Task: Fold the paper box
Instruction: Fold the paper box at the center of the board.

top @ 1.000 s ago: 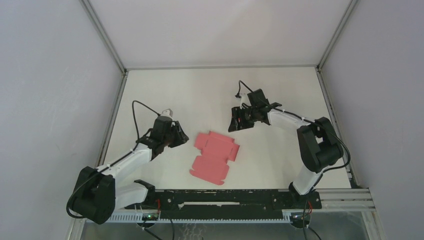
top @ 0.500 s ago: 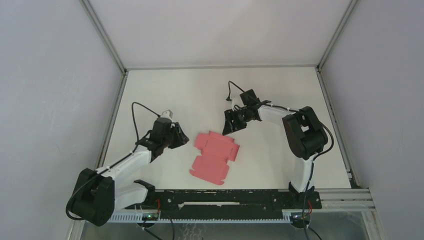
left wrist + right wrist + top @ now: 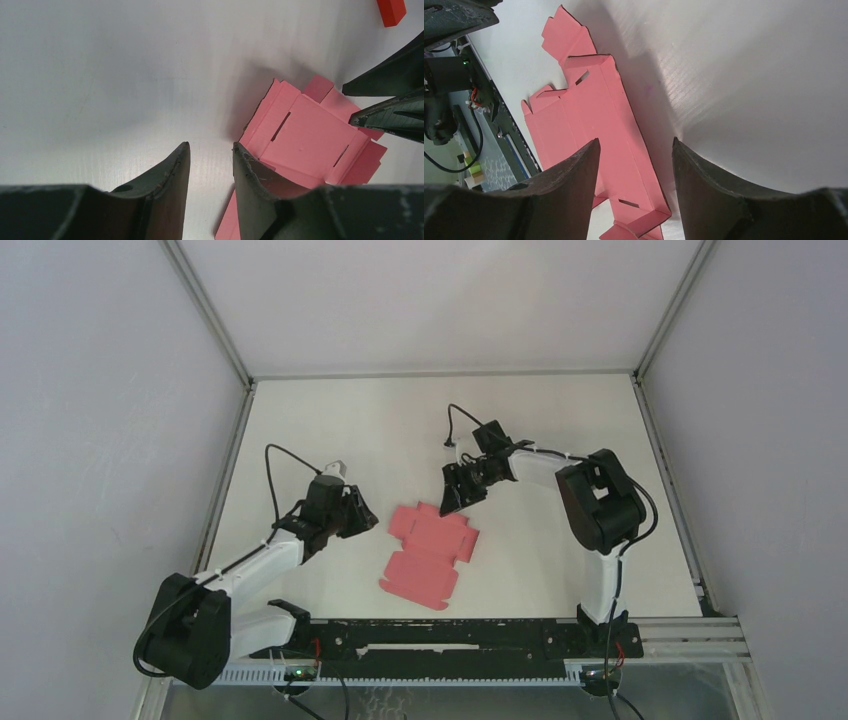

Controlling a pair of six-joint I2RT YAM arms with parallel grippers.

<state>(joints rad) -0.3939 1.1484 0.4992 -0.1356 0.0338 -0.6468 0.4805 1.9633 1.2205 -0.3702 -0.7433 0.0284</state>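
White worktop [image 3: 330,430], walled on three sides, and the paper box [image 3: 428,555] lies flat and unfolded toward the arms' bases, about mid-width. The left tool [image 3: 368,518] sits just beside its far left corner, jaws narrowly apart, empty. The right tool [image 3: 452,502] hovers over the far edge, jaws wider, empty too. This looks like the approach to a first fold: next, a flap edge needs catching and lifting. There's plenty of bare room farther back, and a small red block [image 3: 391,11] lies beyond the box.
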